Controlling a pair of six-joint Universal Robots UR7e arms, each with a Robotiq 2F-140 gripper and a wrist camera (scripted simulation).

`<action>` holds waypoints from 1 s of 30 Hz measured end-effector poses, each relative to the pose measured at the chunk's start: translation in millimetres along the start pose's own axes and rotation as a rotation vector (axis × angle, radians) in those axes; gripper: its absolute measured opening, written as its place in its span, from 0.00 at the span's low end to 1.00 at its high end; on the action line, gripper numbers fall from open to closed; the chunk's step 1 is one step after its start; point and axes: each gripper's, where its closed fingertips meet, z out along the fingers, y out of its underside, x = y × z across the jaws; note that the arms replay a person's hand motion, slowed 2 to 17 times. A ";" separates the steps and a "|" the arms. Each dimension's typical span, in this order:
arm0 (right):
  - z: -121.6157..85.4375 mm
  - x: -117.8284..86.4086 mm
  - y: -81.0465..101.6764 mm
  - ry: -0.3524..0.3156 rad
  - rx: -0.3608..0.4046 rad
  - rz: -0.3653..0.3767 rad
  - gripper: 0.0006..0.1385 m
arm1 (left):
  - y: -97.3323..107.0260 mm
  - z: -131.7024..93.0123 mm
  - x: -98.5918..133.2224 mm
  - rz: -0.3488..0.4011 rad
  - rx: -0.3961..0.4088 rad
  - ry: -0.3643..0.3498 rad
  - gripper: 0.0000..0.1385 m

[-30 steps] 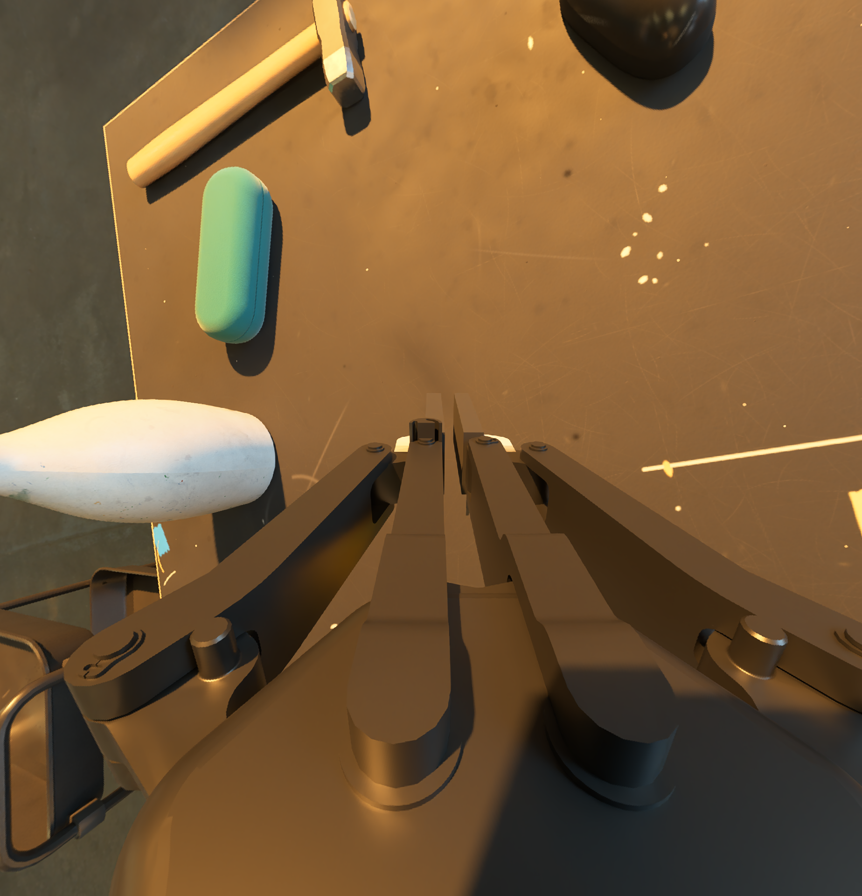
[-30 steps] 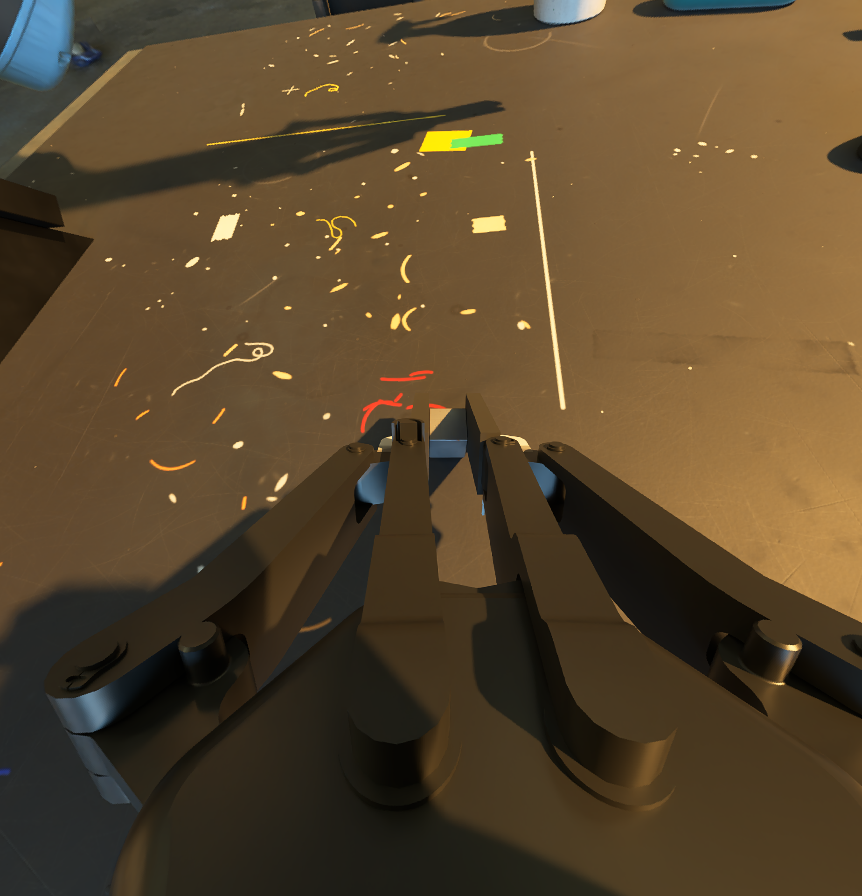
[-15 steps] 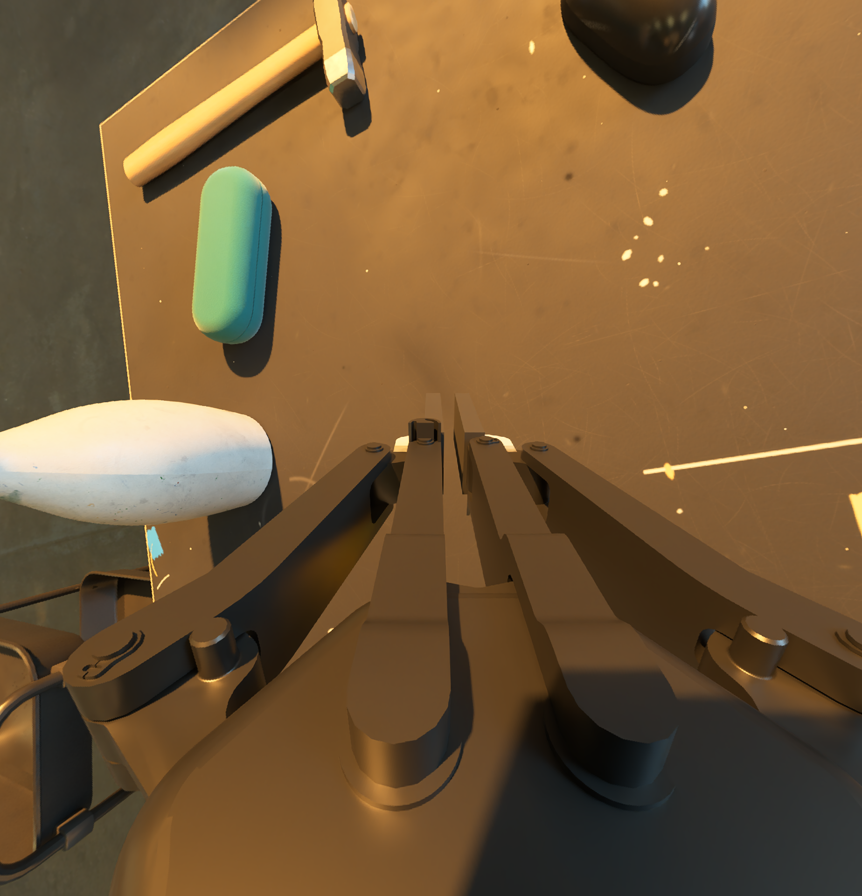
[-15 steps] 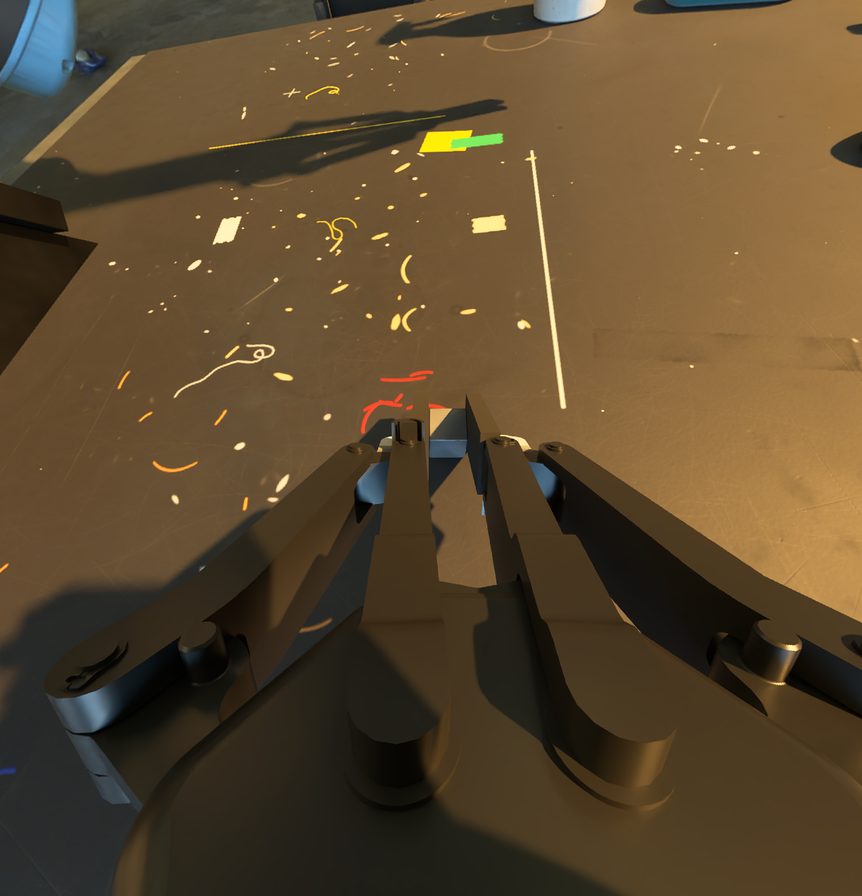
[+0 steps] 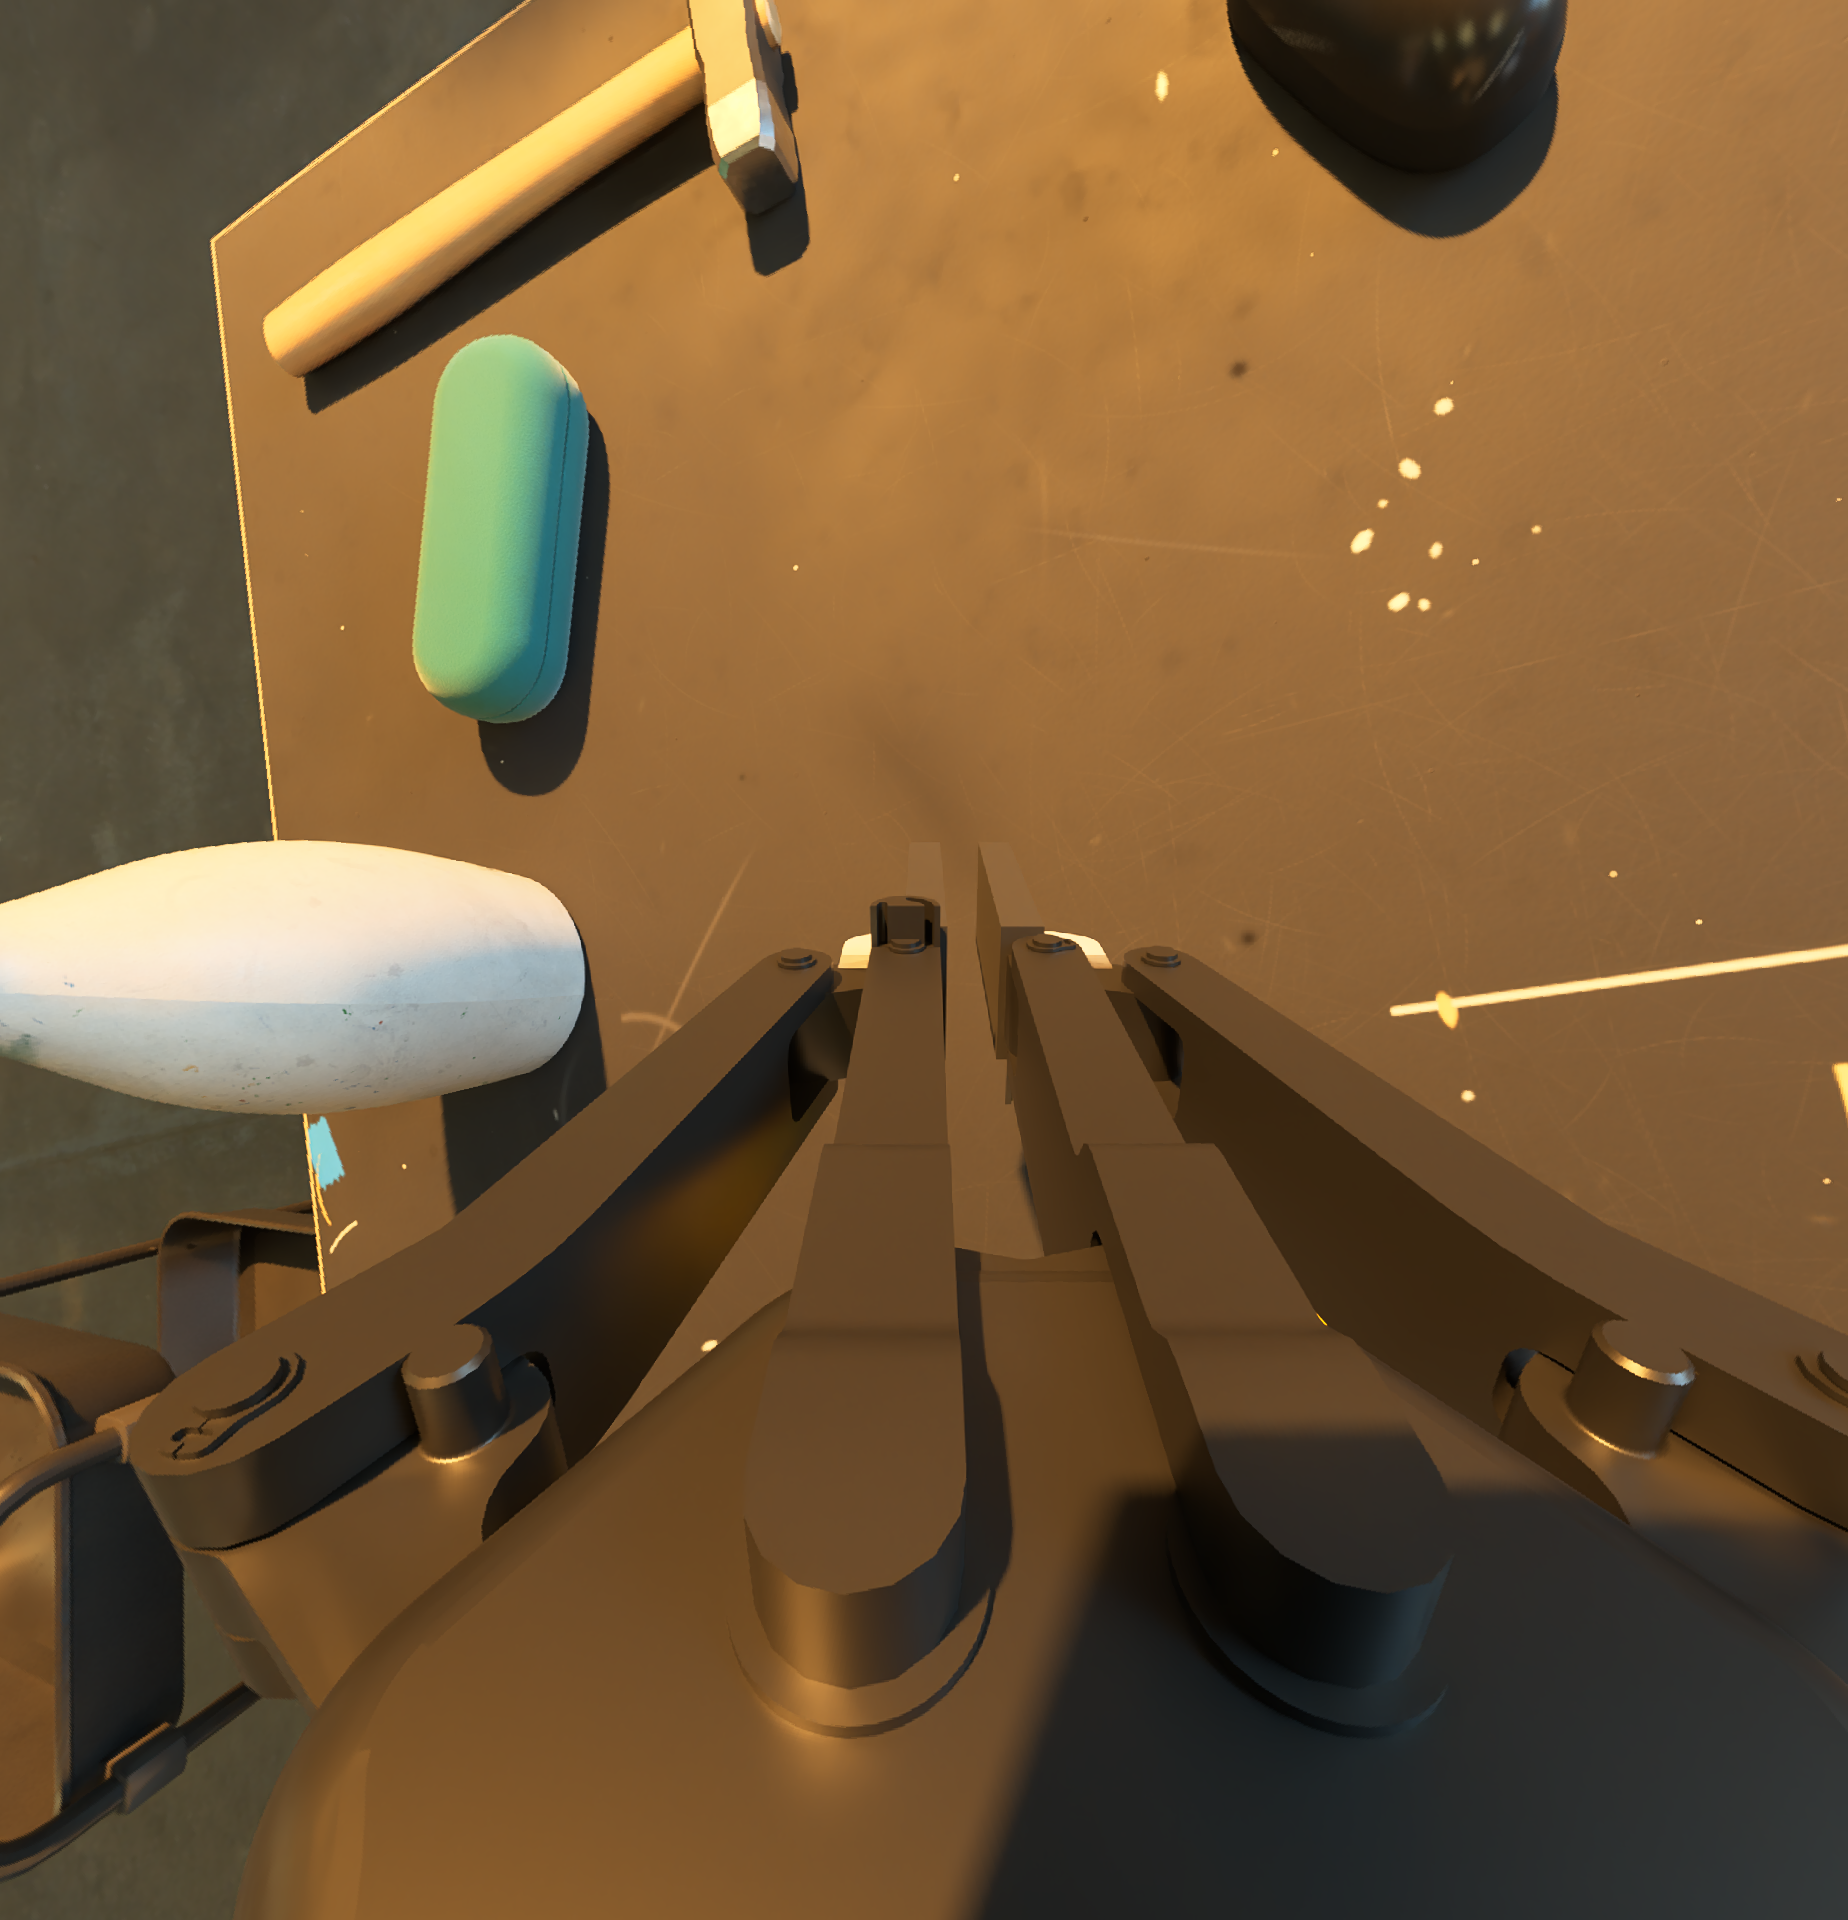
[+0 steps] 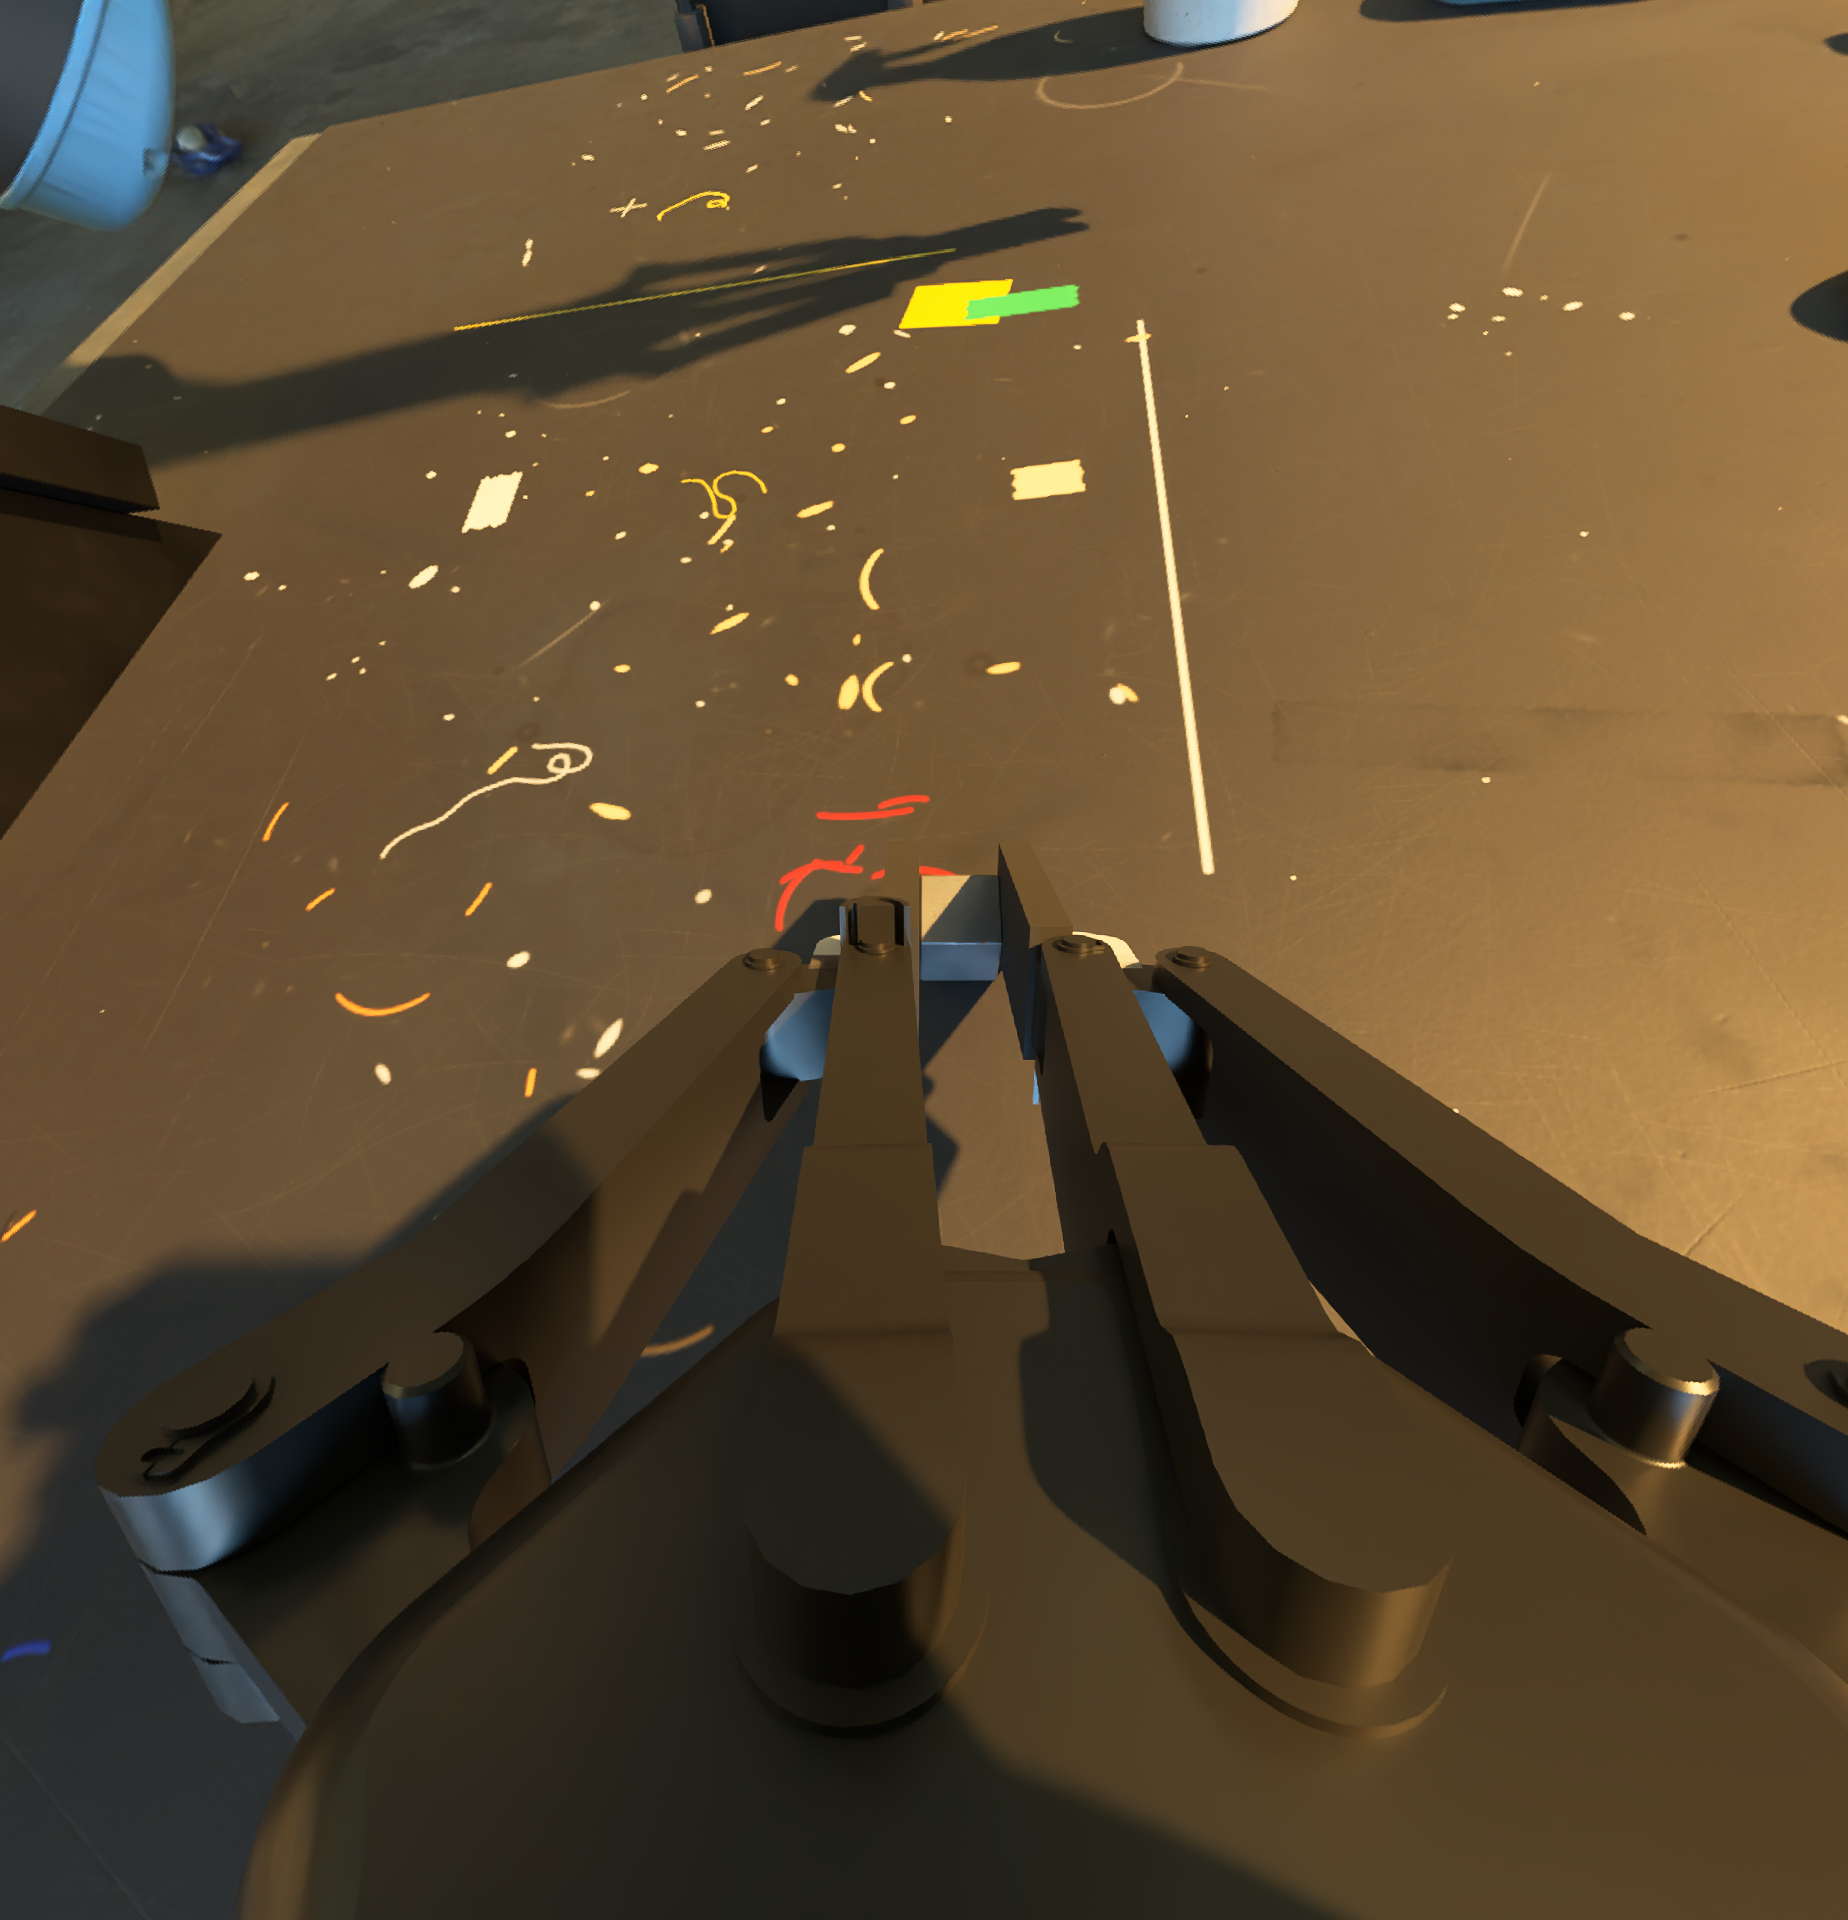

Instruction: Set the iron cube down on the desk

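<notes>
Iron cube in right end effector, above the bench; left one idle.

Left wrist view: left end effector (image 5: 959, 868) clenched on nothing, over the bench (image 5: 1107, 520), cube not in sight (hammer (image 5: 525, 177), green case (image 5: 499, 525), white pin (image 5: 265, 977) off to its left). Right wrist view: right end effector (image 6: 959, 868) grasping the iron cube (image 6: 959, 914) between its fingertips, directly ahead along the fingers, bench just beyond; whether it touches I cannot tell; no long axis to align.

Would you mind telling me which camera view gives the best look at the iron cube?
The right wrist view. There the iron cube sits between the fingertips of the right pincer, its grey top and near face lit, above the marked desk. The left wrist view shows nothing of the cube; only the shut, empty left pincer and other objects.
</notes>
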 end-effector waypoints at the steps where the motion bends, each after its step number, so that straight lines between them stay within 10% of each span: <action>1: 0.0 0.0 0.0 -0.001 0.000 0.001 0.14 | 0.2 0.1 -0.2 0.000 -0.001 0.001 0.07; 30: -0.4 0.3 -0.4 -0.021 0.003 0.024 0.14 | 1.2 -3.4 -0.6 0.000 0.005 0.013 0.08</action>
